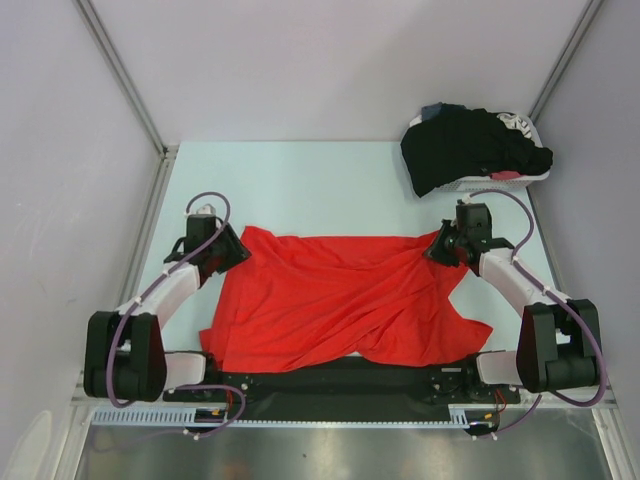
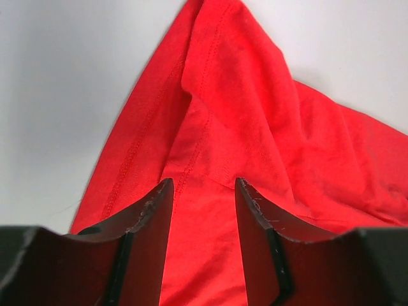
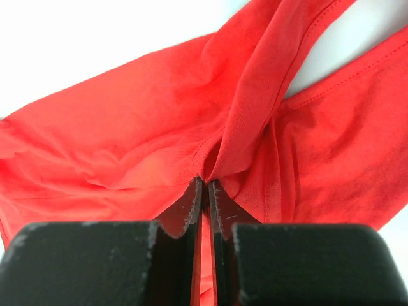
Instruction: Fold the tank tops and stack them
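Basket (image 1: 482, 183) with black tank top (image 1: 465, 145) sits beyond right pincer (image 3: 204, 183) pinching red tank top (image 1: 330, 300); left pincer (image 2: 204, 186) spread.

One white basket (image 1: 485, 183). One black tank top (image 1: 465, 145), heaped in that basket. One red tank top (image 1: 340, 300), in front of the basket. Two grippers: left gripper (image 2: 204, 197), right gripper (image 3: 205, 191).

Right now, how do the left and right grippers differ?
The left gripper has its jaws apart over the red tank top; right gripper is shut, pinching a fold of it. Left sits at the top's left far corner, right at its right far corner. Both are at the same garment.
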